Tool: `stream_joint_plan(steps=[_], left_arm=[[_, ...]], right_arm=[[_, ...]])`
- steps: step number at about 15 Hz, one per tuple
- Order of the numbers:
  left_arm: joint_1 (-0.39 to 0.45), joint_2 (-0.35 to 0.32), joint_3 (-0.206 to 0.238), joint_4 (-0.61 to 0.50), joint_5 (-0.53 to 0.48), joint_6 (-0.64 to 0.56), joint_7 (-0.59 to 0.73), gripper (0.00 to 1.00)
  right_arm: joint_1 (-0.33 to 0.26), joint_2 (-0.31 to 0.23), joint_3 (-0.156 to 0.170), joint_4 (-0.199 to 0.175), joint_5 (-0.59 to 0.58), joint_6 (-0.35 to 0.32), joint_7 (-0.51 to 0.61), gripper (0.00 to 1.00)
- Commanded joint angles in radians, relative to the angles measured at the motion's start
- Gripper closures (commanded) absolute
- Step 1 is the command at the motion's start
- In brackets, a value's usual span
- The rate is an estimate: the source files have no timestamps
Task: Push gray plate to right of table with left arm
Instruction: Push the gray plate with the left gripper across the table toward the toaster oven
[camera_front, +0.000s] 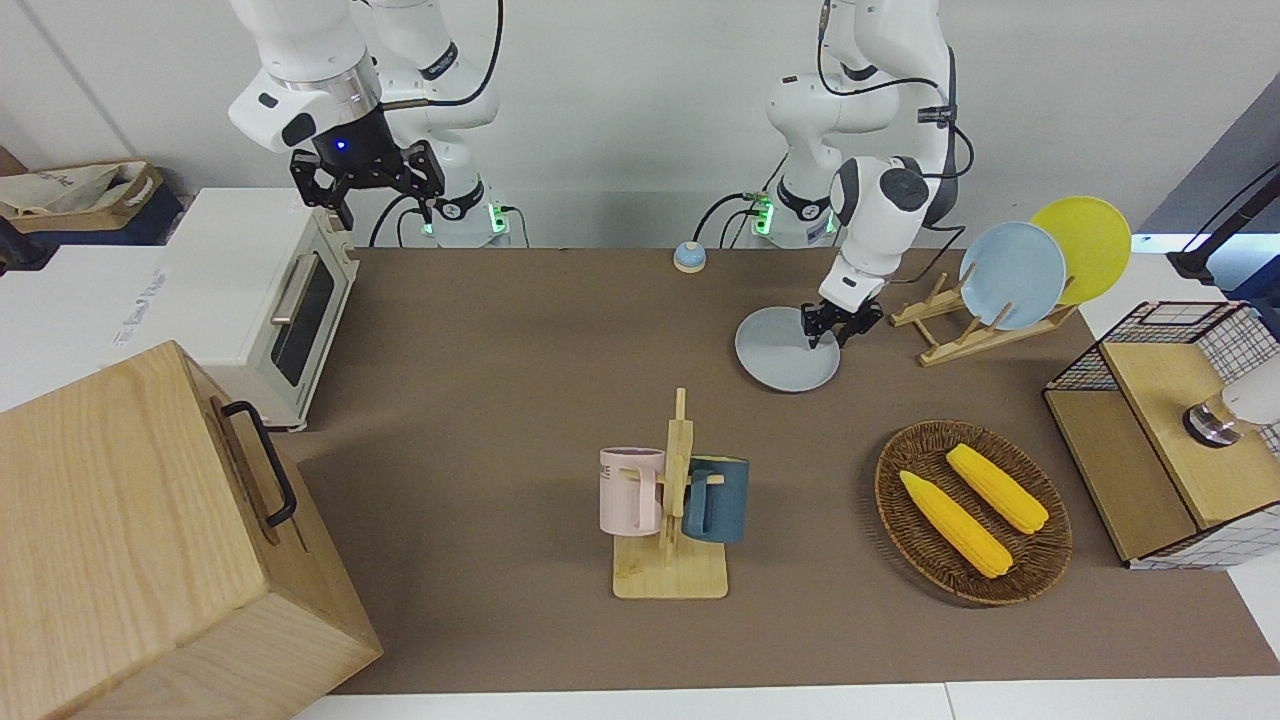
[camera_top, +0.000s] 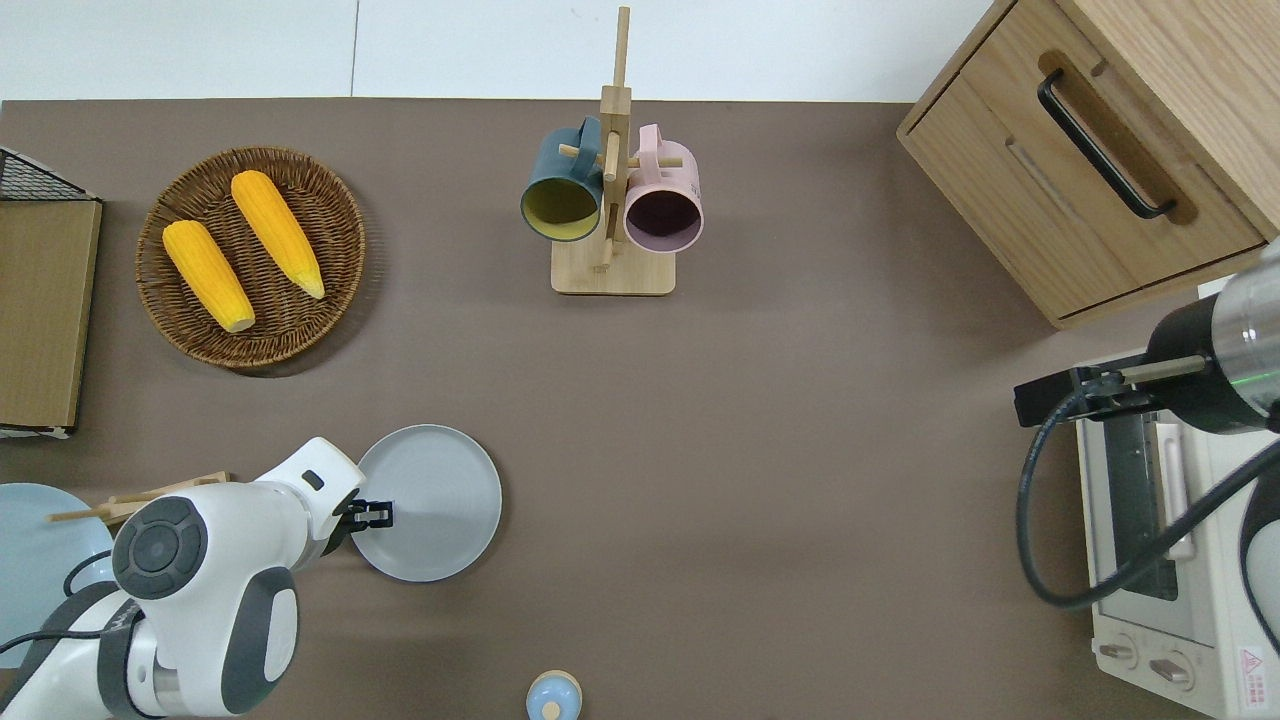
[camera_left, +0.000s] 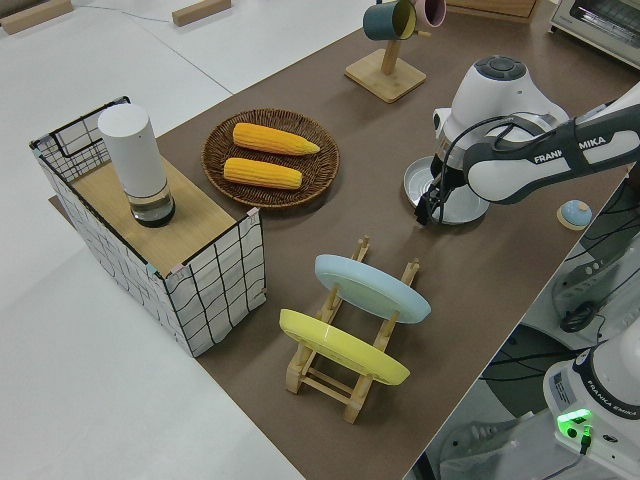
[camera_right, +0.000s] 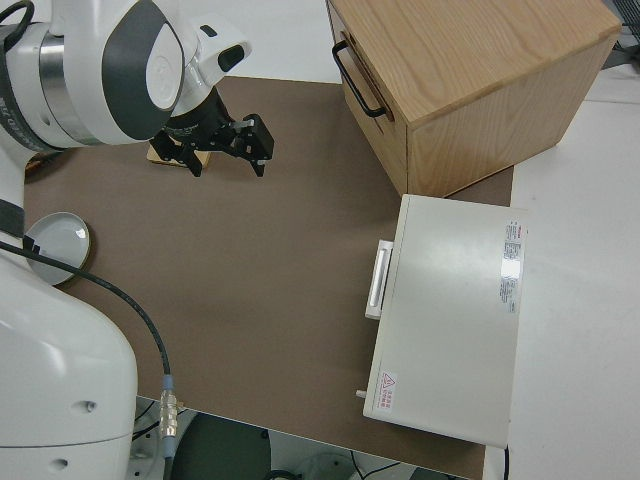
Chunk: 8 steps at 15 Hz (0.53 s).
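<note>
On the table (camera_top: 760, 420), toward my left arm's end, the gray plate (camera_top: 440, 495) lies flat on the brown top, and I take it as my landmark. My left arm (camera_top: 200, 590) reaches in from the robots' side, and my left gripper (camera_top: 372, 514) sits low over the plate's edge on the side toward that end of the table. Its fingers are about half open and still closing, with nothing between them, tips down at the rim; whether they touch the plate I cannot tell. My right arm is parked, its jaws spread wide and empty.

Toward the right arm's end, a wide stretch of bare brown top runs from the plate to the toaster oven (camera_top: 1170, 560) and the wooden cabinet (camera_top: 1090, 150). The wooden rack (camera_front: 975, 325), holding a blue plate (camera_front: 1012, 275) and a yellow plate (camera_front: 1085, 245), stands just beside the gray plate on the side away from that stretch. Farther from the robots than the gray plate are the basket (camera_top: 340, 215) of corn (camera_top: 275, 245) and the mug stand (camera_top: 612, 270), both well apart from it. A small blue bell (camera_top: 553, 697) sits nearer to the robots.
</note>
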Motion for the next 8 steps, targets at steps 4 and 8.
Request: stream_joint_plan(steps=[4,8], left_arm=[[-0.006,-0.009,0.005,-0.017,-0.011,0.025,-0.024,1.0],[-0.006,-0.006,0.005,-0.017,-0.013,0.026,-0.027,1.0]], right_arm=[[-0.011,-0.008,0.006,-0.001,0.008,-0.012,-0.003,0.017],[-0.011,-0.008,0.006,-0.001,0.01,-0.012,-0.003,0.017]])
